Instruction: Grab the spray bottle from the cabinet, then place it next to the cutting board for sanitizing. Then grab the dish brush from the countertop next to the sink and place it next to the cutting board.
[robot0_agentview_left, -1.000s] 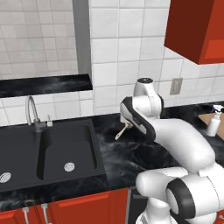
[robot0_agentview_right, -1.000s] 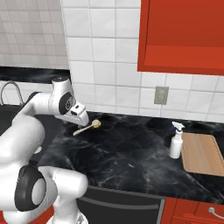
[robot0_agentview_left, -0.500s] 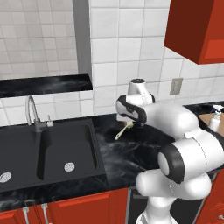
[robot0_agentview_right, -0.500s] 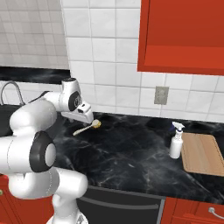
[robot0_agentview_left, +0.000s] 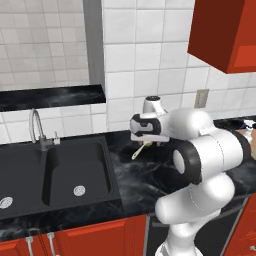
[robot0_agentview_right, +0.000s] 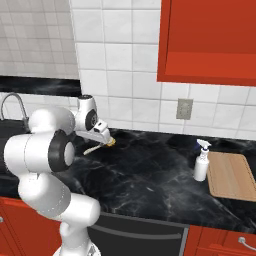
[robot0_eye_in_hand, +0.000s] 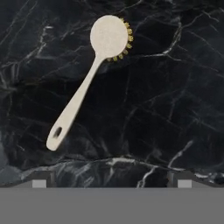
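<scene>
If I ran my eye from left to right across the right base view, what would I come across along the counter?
Faucet → robot arm's white body → dish brush → spray bottle → cutting board, all along the black countertop.

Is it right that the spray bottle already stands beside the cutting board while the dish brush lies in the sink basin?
Not quite. The spray bottle does stand beside the cutting board, but the dish brush lies on the black countertop, as the hand view shows.
</scene>
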